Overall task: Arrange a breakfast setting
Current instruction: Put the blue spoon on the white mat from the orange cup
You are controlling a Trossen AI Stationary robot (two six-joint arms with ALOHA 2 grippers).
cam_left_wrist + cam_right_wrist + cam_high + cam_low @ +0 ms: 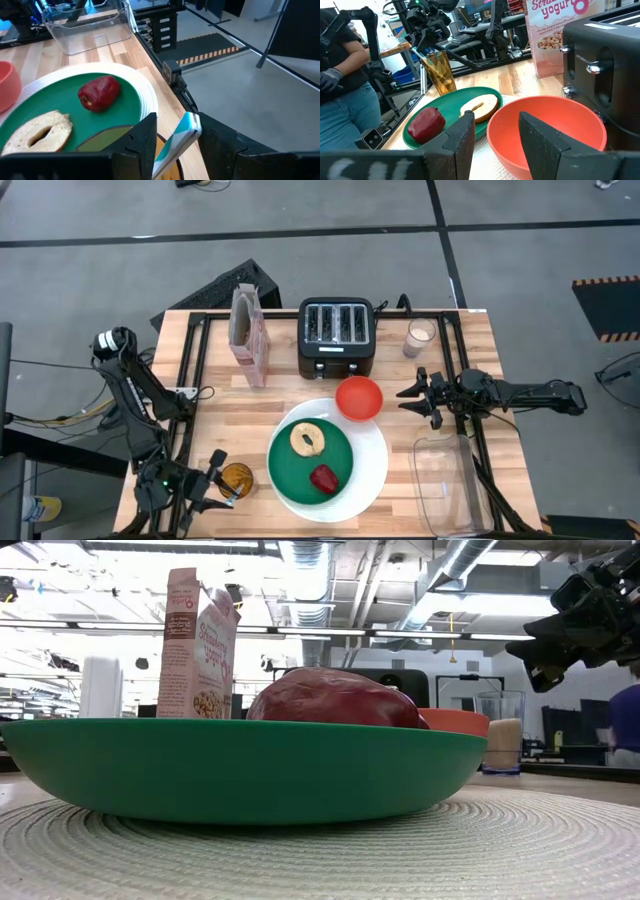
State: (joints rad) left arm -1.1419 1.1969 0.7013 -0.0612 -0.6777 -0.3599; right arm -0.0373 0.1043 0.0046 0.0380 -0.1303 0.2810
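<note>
Beyond the table, a person (342, 75) only in right wrist view; left tool (172, 137) clamped on spoon (177, 137), right tool (495, 132) apart

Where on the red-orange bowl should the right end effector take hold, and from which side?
Probably the rim. The red-orange bowl sits upright and open, partly on the white placemat and in front of the toaster. Its thin wall suits one finger inside, one outside. The right end effector is open beside it, so the rim section facing that arm, approached from above, looks clearest of both neighbours.
</note>
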